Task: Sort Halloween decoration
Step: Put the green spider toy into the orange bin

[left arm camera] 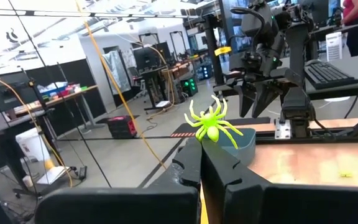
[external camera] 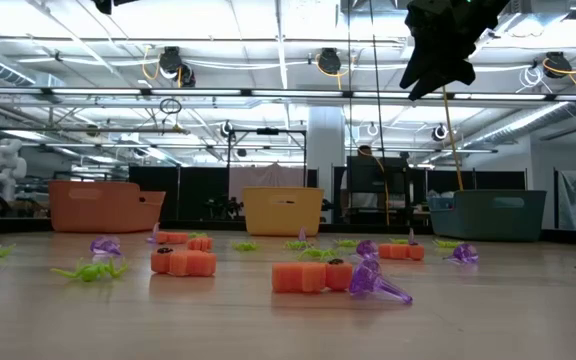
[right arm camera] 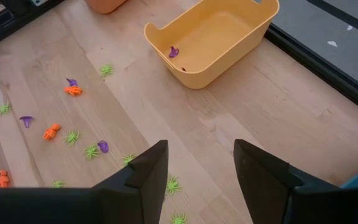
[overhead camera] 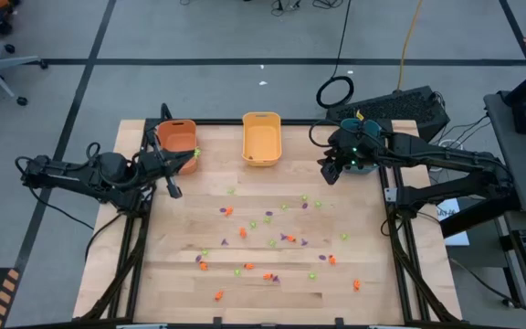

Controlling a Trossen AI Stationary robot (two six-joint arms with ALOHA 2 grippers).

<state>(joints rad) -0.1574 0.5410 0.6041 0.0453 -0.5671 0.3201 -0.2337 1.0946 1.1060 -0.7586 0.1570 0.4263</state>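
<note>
Small orange, green and purple Halloween trinkets [overhead camera: 272,242] lie scattered on the wooden table. One green spider [left arm camera: 211,124] sticks up from my left gripper [left arm camera: 202,157], which is shut on it. In the high view this gripper [overhead camera: 193,156] is beside the orange bin [overhead camera: 177,142] at the far left. My right gripper [right arm camera: 201,163] hangs open and empty, high over the table's far right [overhead camera: 331,171], near the teal bin [external camera: 488,213]. The yellow bin [right arm camera: 216,37] holds a purple trinket [right arm camera: 173,52]. My left gripper pinches the green spider by its underside [left arm camera: 209,139] between its two fingertips. The fingers lie level, coming from the table's left. The spider is lifted clear and stands above the fingertips with its legs spread.
The three bins stand in a row along the far edge: orange [external camera: 106,205], yellow [external camera: 283,210], teal. A black box [overhead camera: 400,108] and cables lie beyond the table's far right corner. Bare wood shows between the bins and the trinkets.
</note>
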